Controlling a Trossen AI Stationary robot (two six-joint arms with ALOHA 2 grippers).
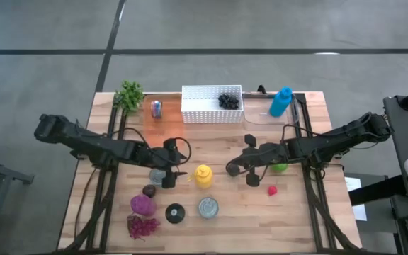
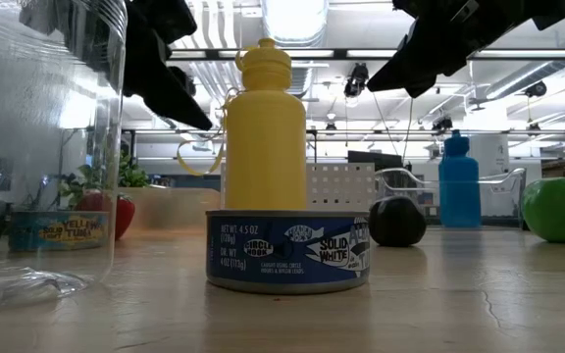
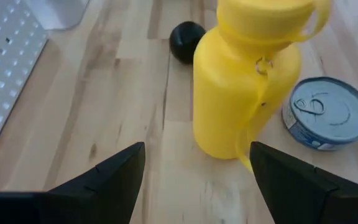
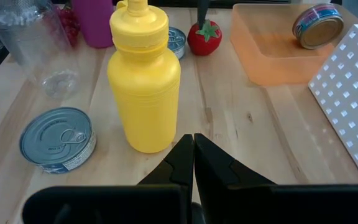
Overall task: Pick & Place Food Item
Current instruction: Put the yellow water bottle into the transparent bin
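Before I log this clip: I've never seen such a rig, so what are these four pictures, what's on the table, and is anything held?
Two dark robot arms work at a wooden table. One picture looks straight down, one looks level across the tabletop, and one comes from each wrist. The left tool stands open just short of the yellow plastic bottle; the right tool is shut and empty, facing the same bottle. Nearby lie a round tuna can, a white perforated basket, a blue bottle and a green ball. Nothing is held.
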